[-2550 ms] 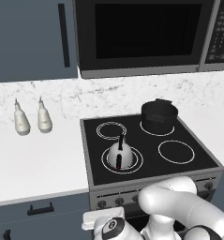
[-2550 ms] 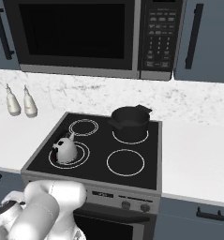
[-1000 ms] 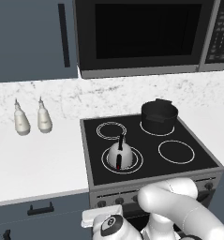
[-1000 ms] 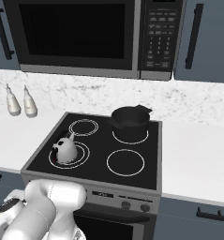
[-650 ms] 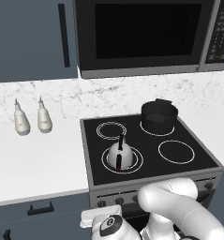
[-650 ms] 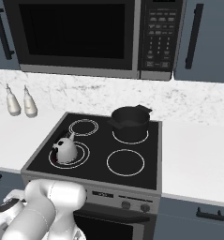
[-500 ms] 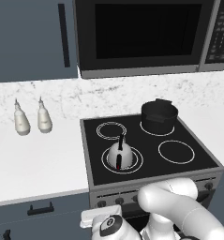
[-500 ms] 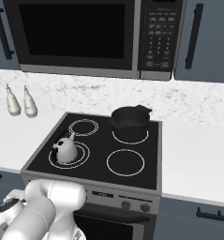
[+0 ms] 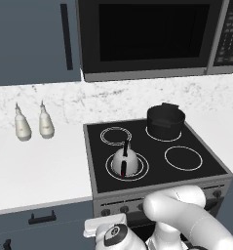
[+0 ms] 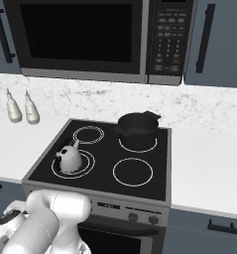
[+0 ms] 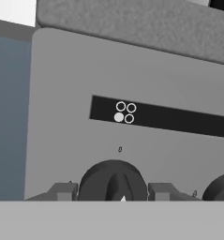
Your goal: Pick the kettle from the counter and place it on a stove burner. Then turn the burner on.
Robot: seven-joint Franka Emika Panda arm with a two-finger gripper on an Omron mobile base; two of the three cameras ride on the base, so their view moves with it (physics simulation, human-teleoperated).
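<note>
Overhead, a black microwave (image 9: 152, 36) hangs above the black glass cooktop (image 9: 201, 173), which is set into the white marble-look counter (image 9: 35, 171). A wide black pot (image 9: 165, 121) occupies the rear right ring. The kettle (image 9: 125, 161) stands upright on the stove burner (image 9: 109, 168), the large double ring at the front left of the cooktop; in the right base view the kettle (image 10: 70, 158) sits inside that same ring (image 10: 90, 163), well apart from the pot (image 10: 137, 128). Two slim white bottles (image 9: 32, 123) stand side by side on the counter left of the cooktop, near the backsplash. Below the cooktop edge, the grey control panel (image 11: 76, 140) carries a row of dark knobs. The gripper (image 11: 113, 192) is positioned at the leftmost knob (image 11: 112, 180): one fingertip (image 11: 63, 191) lies to each side of the knob, partly apart, and contact with the knob cannot be confirmed. A black label (image 11: 155, 116) above the knob shows four small circles, one filled white.
</note>
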